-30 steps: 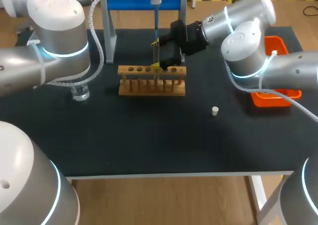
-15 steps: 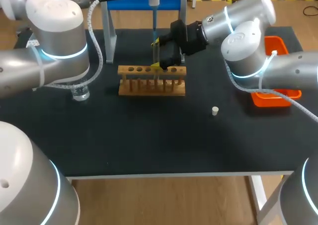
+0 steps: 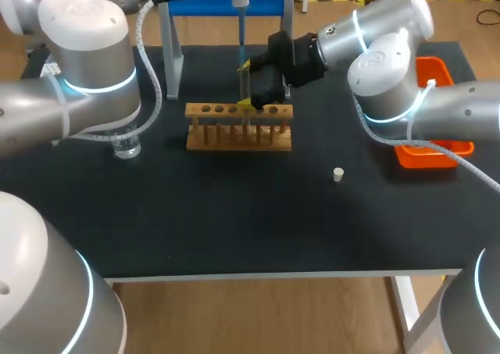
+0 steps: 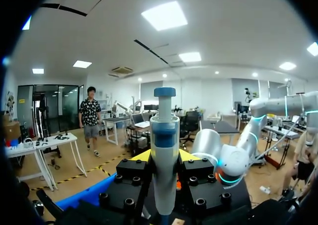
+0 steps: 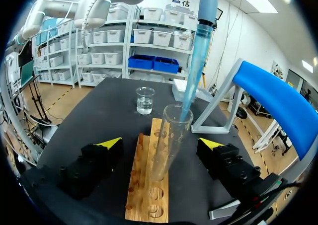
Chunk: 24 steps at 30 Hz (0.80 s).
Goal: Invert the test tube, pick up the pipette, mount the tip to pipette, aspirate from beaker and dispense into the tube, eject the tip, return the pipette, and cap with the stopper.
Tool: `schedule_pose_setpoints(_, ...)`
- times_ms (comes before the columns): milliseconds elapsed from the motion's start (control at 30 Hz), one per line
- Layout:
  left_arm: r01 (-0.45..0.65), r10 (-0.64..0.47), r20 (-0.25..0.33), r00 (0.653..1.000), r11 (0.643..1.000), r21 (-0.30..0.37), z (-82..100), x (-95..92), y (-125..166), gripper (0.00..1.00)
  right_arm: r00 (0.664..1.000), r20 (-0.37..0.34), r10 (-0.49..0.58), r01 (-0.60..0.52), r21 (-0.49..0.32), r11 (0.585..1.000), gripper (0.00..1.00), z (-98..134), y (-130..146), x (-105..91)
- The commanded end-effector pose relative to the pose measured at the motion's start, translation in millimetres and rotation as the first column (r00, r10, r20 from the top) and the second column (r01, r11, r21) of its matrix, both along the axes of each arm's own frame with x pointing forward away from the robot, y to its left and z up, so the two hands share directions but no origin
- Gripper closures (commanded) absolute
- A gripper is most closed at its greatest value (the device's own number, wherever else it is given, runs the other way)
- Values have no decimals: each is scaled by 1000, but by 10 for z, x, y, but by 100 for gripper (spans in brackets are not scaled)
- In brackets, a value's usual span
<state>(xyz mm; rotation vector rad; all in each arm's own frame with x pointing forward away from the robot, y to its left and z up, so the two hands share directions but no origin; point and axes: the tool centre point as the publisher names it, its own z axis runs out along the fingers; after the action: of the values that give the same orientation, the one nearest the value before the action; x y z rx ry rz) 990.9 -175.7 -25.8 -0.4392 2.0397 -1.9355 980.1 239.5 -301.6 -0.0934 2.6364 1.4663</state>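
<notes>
Test tube (image 5: 171,125): clear glass, leaning in wooden rack (image 5: 149,200) on dark surface (image 3: 234,213). Right tool (image 5: 160,143) spread, fingers either side of tube, not touching. Left tool (image 4: 164,156) pinching pipette (image 4: 164,130); blue tip (image 5: 196,71) at tube mouth. Since earlier frame: pipette shifted slightly sideways; right tool unmoved.

Bright, even light from ceiling panels (image 4: 166,15) — faint shadows on the table (image 3: 234,213).
</notes>
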Motion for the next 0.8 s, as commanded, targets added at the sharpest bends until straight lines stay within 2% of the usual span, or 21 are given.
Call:
schedule_pose_setpoints(33, 4, -3, 19, 1000, 1000, -26, -21, -10, 3, 100, 1000, -1, 1, -1, -2, 1000, 0, 6, -10, -3)
schedule_pose_setpoints(433, 26, -25, 27, 999, 998, -48, -2, -42, -24, 100, 1000, -1, 1, -1, -2, 1000, 0, 6, -10, -3)
schedule_pose_setpoints(800, 39, -39, 20, 999, 998, -42, -38, -105, -32, 100, 1000, -1, 1, -1, -2, 1000, 0, 6, -10, -3)
